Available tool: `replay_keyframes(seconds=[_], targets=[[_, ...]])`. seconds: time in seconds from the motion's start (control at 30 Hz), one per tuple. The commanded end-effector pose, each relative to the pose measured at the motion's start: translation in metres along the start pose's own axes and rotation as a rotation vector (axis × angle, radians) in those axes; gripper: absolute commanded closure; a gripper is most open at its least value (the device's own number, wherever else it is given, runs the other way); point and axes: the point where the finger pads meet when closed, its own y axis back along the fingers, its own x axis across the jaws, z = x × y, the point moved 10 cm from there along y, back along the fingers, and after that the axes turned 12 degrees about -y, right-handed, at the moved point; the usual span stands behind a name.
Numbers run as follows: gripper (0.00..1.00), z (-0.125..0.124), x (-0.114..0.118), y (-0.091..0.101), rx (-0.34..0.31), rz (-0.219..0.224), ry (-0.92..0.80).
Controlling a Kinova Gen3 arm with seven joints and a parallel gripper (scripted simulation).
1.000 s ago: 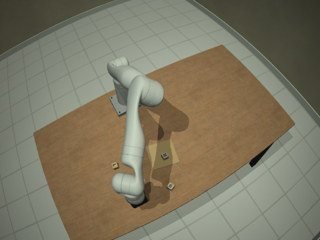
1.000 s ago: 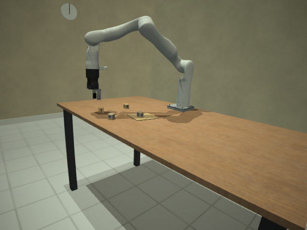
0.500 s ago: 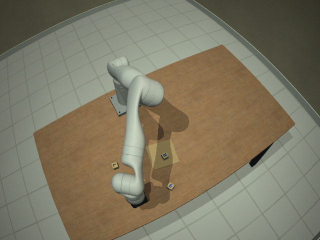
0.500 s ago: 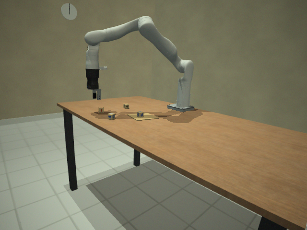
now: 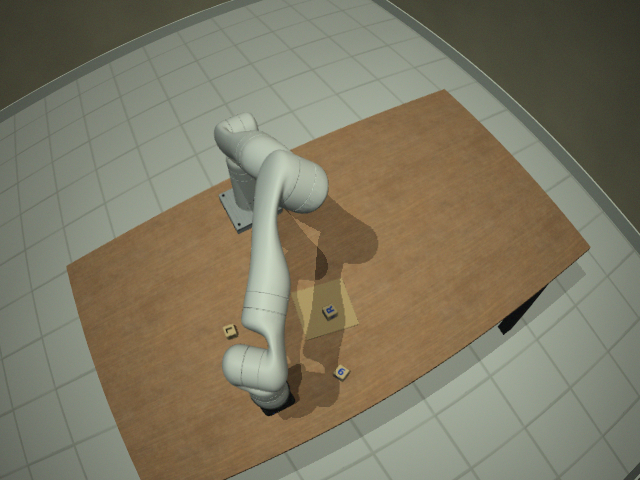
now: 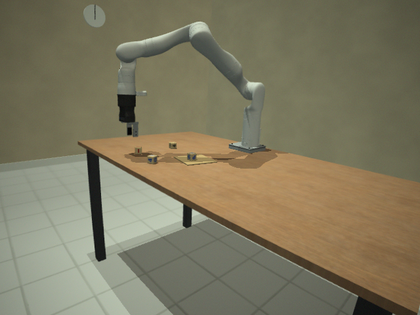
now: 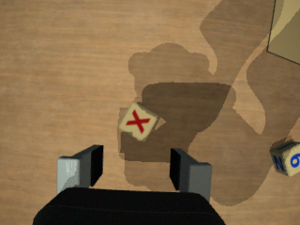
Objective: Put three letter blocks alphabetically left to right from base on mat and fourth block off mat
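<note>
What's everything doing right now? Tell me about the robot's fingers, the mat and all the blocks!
Fingers: open, above the table
Mat: flat on the table
R block: on the mat
L block: off the mat
X block: off the mat
Block showing 6 or 9: off the mat

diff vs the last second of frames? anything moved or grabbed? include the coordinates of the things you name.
No visible change. Arm [image 5: 268,248] [image 6: 216,50] holds its pose, gripper [image 6: 132,134] [image 7: 136,161] still open, nothing grabbed or let go. R block [image 5: 329,311] [image 6: 191,156] still on the mat [image 5: 347,321] [image 6: 207,160] [image 7: 288,44]; L and 6 blocks unmoved too.
</note>
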Motion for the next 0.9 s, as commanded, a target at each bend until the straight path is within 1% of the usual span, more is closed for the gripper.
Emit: replay_keyframes(seconds=[0.0,0.13,0.23,0.37,0.5,0.57,0.73,0.87], targets=[[0.00,0.000,-0.001,0.002,-0.003,0.000,-0.001],[0.00,-0.011,-0.007,0.003,-0.006,0.000,-0.004],[0.00,-0.027,-0.016,0.004,-0.010,-0.001,-0.008],[0.00,-0.060,-0.031,0.006,-0.015,-0.003,-0.012],[0.00,-0.101,-0.043,0.006,-0.016,-0.004,-0.013],[0.00,-0.101,-0.043,0.006,-0.016,-0.004,-0.013],[0.00,-0.153,-0.051,0.004,-0.010,-0.003,-0.009],[0.00,-0.182,-0.052,0.002,-0.005,-0.001,-0.004]])
